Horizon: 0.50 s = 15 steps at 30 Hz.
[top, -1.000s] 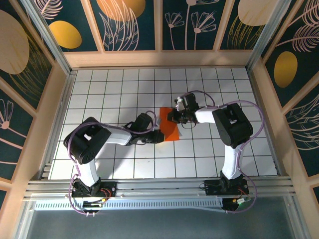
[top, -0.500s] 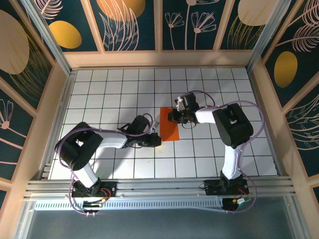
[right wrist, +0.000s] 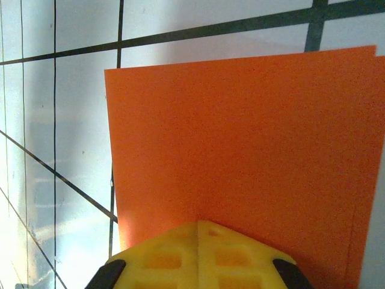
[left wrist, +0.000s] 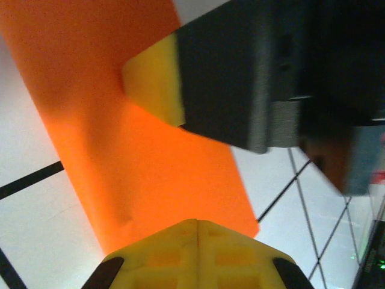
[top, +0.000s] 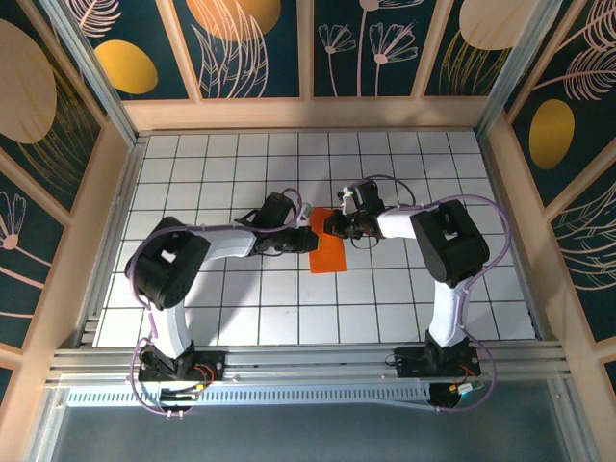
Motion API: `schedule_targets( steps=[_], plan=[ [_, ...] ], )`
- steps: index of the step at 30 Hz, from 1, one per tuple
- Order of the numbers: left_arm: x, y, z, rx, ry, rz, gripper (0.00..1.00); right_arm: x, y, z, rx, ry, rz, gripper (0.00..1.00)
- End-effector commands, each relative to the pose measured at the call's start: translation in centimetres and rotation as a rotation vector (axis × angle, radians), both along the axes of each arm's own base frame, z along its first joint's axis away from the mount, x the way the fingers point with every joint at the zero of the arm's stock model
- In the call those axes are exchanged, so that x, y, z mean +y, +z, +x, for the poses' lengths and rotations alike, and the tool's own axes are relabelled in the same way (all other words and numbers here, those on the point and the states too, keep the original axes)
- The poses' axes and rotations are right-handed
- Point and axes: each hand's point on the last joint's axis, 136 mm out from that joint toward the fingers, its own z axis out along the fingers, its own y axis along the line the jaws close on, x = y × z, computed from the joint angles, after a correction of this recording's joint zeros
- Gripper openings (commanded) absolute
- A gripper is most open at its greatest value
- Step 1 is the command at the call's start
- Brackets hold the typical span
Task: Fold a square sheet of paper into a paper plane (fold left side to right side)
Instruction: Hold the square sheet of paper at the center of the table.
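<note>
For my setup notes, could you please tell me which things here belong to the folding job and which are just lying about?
Job: thin bright orange paper sheet, folded narrow; left claw and right claw, both closed, over it.
Not part of it: white gridded table; flower-painted wall panels.

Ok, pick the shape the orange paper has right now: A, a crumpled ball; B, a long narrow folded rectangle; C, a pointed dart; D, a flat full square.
B: from above, the orange sheet of paper is a long narrow rectangle, and the right wrist view shows two layered edges along one side.

Matt orange paper (right wrist: 240, 150), glossy white tabletop (right wrist: 78, 120)
</note>
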Motion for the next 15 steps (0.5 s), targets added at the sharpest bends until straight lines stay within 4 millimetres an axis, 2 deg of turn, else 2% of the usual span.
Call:
schedule_targets(
  steps=[1,5,9,11,15],
  plan=[
    [-0.9,-0.7,0.1,0.008,-0.037,-0.002,0.0,-1.9,-3.2,-2.1,0.097,-0.026,-0.12,0.0],
    [-0.7,-2.4,-0.3,0.028,-0.03,0.041,0.0,-1.9,-3.1,-2.1,0.095,-0.024,-0.12,0.0],
    [0.3,-3.7,-0.8,0.044,-0.014,0.093,0.0,-1.5,-2.1,-1.8,0.076,-0.017,-0.096,0.0],
    [0.4,-4.0,-1.0,0.047,-0.011,0.1,0.0,-1.1,-1.0,-1.4,0.057,-0.013,-0.075,0.0],
    [1.4,-5.3,-2.1,0.077,0.001,0.136,0.0,-0.5,2.6,-0.2,-0.019,-0.008,-0.023,0.13]
  ],
)
